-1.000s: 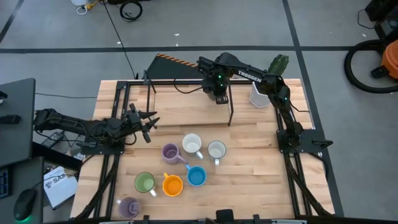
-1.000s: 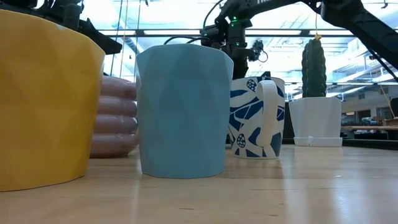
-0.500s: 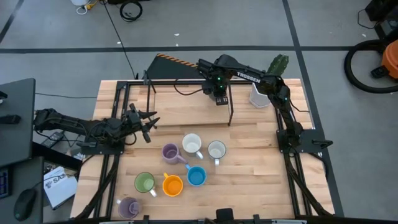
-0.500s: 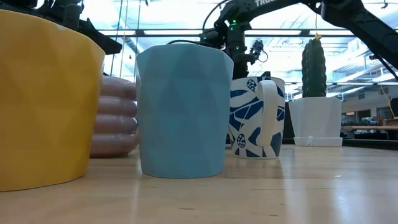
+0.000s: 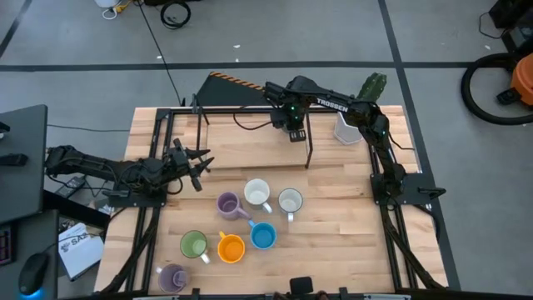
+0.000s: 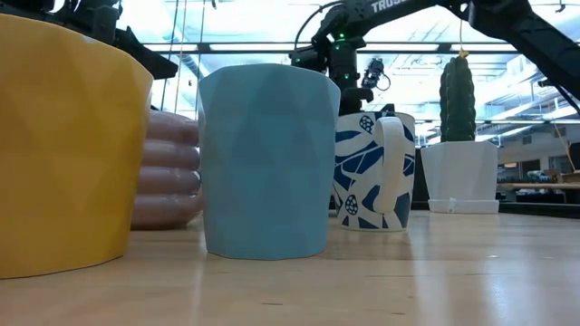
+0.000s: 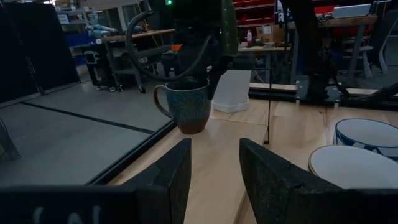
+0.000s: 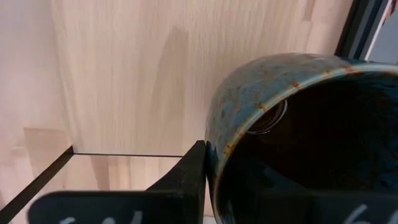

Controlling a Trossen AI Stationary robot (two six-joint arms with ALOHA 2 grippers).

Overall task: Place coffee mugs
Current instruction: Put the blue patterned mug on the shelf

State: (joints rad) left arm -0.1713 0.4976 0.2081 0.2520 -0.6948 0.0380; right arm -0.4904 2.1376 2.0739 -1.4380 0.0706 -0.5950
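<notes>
Table (image 5: 333, 208) | mugs grouped: seven | dark mug (image 7: 186, 107): one, right pincer (image 5: 295, 133)

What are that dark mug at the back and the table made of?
The dark mug looks like glazed ceramic: a speckled blue-green body, glossy, with a brownish rim and base, as on stoneware. The right gripper is at its rim. The table looks like pale wood, probably butcher block: long glued strips with visible grain and a satin sheen. Both are judged by look alone.
</notes>
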